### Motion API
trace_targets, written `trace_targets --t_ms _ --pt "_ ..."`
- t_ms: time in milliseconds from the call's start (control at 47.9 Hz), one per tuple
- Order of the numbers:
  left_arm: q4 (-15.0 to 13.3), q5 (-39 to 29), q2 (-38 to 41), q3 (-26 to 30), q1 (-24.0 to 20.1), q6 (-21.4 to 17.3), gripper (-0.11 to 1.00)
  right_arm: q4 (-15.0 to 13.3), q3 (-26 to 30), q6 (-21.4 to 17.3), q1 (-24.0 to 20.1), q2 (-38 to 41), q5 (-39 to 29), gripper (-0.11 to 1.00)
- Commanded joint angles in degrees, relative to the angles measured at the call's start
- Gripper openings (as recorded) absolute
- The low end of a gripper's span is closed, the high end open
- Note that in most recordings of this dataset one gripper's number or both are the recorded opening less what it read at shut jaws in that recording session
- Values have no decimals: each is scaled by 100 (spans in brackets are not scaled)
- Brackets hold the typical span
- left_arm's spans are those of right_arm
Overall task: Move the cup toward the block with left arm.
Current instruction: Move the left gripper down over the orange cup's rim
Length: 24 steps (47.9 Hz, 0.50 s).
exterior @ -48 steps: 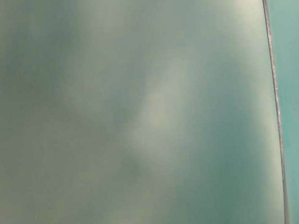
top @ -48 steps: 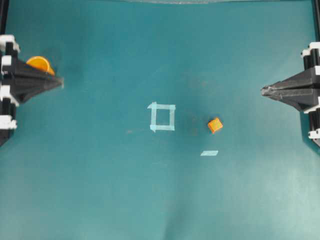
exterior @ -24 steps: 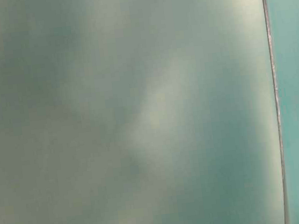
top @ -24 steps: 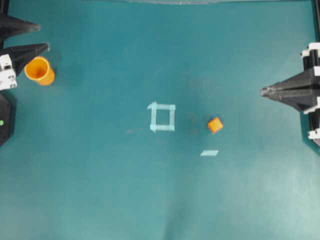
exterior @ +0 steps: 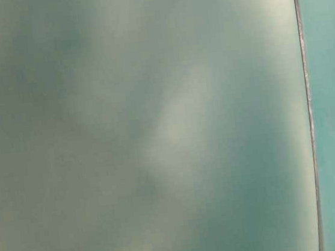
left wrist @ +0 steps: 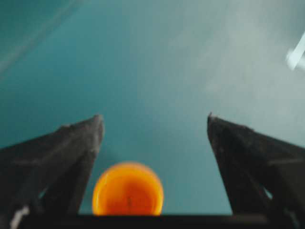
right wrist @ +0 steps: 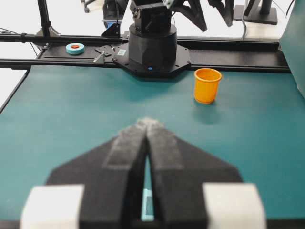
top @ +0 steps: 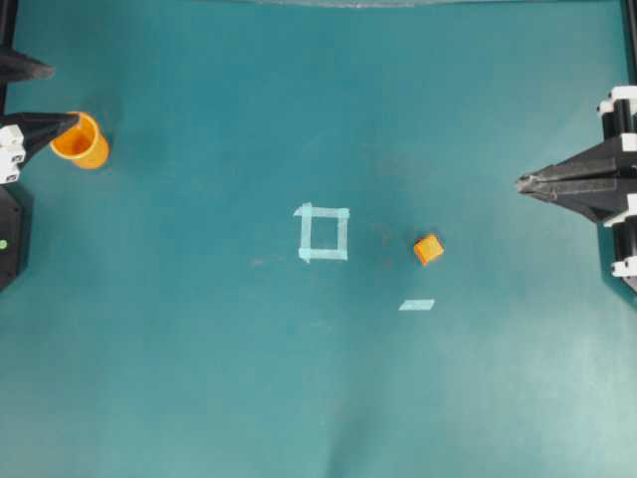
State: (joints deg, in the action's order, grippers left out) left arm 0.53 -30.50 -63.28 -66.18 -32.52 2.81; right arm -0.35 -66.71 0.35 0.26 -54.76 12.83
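Observation:
The orange cup (top: 80,139) stands upright at the far left of the teal table. My left gripper (top: 62,96) is open wide over it, and one fingertip overlaps the cup's rim from above. In the left wrist view the cup (left wrist: 127,189) shows low between the spread fingers (left wrist: 71,152), closer to the left one and not gripped; the left gripper (left wrist: 155,119) holds nothing. The small orange block (top: 428,249) lies right of centre, far from the cup. My right gripper (top: 523,182) rests shut at the right edge. From the right wrist view, the right gripper (right wrist: 147,123) faces the cup (right wrist: 207,85).
A pale tape square (top: 323,233) marks the table's middle, and a short tape strip (top: 417,305) lies below the block. The left arm's base (right wrist: 152,43) and a blue tape roll (right wrist: 75,48) sit on the rail behind the cup. The table-level view is a teal blur.
My left gripper went from shut to wide open and shifted down and back to the left, uncovering the cup. The cup, the block and the right arm have stayed put.

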Motion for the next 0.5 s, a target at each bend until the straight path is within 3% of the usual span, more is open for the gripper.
trace_targets --t_ms 0,209,480 --pt "18 -396 44 141 -176 70 85 -9 176 0 9 18 18 0" --pt "18 -1002 70 114 -483 299 85 -9 176 -9 9 44 18 0" --pt "18 -940 492 9 -545 870 85 -9 176 -9 9 105 35 0"
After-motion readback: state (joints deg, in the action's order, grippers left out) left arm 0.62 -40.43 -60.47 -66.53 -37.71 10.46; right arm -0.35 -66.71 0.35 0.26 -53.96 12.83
